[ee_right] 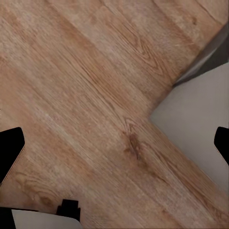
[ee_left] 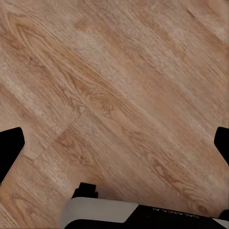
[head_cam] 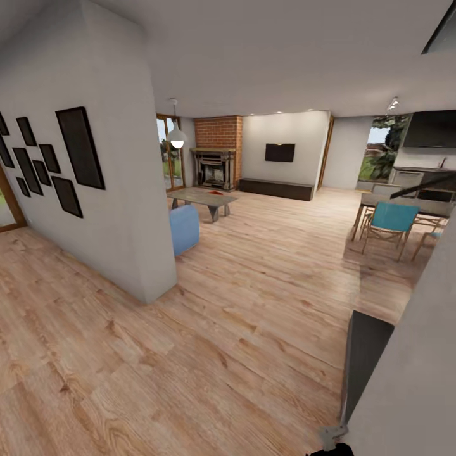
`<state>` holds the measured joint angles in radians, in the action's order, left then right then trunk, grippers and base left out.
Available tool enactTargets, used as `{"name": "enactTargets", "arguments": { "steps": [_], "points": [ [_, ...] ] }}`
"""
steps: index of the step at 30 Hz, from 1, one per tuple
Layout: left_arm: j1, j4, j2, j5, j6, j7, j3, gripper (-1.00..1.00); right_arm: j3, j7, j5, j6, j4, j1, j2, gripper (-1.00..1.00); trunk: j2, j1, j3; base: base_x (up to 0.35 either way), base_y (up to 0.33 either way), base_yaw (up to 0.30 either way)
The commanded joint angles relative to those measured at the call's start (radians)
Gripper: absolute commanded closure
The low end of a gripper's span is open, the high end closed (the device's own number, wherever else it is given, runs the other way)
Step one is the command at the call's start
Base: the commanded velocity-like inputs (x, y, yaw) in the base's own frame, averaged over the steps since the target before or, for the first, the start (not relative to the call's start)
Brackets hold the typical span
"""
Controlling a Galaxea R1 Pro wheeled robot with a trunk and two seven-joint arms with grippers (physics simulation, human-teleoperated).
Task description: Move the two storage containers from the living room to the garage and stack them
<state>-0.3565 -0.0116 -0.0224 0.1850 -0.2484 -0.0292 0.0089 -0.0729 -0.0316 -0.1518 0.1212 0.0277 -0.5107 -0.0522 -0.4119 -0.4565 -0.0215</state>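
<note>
Containers are somewhere ahead, likely by the brick fireplace [head_cam: 218,133]; a small red patch there can't be identified. Both pincers hang wide open over wood floor [ee_left: 114,95], gripping nothing.

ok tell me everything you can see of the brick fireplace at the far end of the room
The brick fireplace stands at the far end of the living room. A red-brick chimney breast rises to the ceiling; below it sits a dark grey mantel and surround framing a black firebox. It rests on the light wood-plank floor, with a glazed door to one side and a white wall bearing a black screen on the other. A low grey table stands in front of it, apart from it. Finer detail is too small to tell.
</note>
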Motion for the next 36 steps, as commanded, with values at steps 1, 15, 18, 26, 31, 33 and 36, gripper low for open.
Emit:
{"name": "enactTargets", "arguments": {
  "steps": [1, 15, 18, 26, 31, 33, 36],
  "points": [
    [-0.001, 0.001, -0.001, 0.004, -0.003, -0.002, 0.000, -1.00, -0.007, -0.003, -0.005, 0.005, 0.003, -0.002, 0.000, -1.00, -0.002, -0.001, -0.002, 0.325, 0.116, 0.000],
    [-0.001, 0.001, -0.002, 0.004, -0.003, -0.004, 0.000, -1.00, -0.007, -0.003, -0.005, 0.005, 0.003, -0.002, 0.000, -1.00, -0.002, -0.001, -0.002, 0.325, 0.036, 0.000],
    [-0.001, 0.001, -0.002, 0.004, -0.003, -0.005, 0.000, -1.00, -0.007, -0.004, -0.005, 0.005, 0.003, -0.002, 0.000, -1.00, -0.002, -0.001, -0.002, 0.325, 0.000, 0.000],
    [-0.001, 0.001, -0.004, 0.002, -0.003, -0.005, 0.000, -1.00, -0.007, -0.003, -0.005, 0.005, 0.003, -0.002, 0.000, -1.00, -0.002, -0.001, -0.002, 0.325, 0.000, 0.000],
    [-0.001, 0.001, -0.004, 0.002, -0.003, -0.005, 0.000, -1.00, -0.007, -0.003, -0.005, 0.005, 0.003, -0.002, 0.000, -1.00, -0.002, -0.001, -0.002, 0.325, 0.000, 0.000],
    [-0.001, 0.001, -0.004, 0.002, -0.003, -0.005, 0.000, -1.00, -0.007, -0.003, -0.005, 0.005, 0.003, -0.002, 0.000, -1.00, -0.002, -0.001, -0.002, 0.325, 0.000, 0.000],
    [-0.001, 0.001, -0.004, 0.002, -0.003, -0.005, 0.000, -1.00, -0.007, -0.003, -0.005, 0.005, 0.003, -0.002, 0.000, -1.00, -0.002, -0.001, -0.002, 0.325, 0.000, 0.000]
  ]
}}
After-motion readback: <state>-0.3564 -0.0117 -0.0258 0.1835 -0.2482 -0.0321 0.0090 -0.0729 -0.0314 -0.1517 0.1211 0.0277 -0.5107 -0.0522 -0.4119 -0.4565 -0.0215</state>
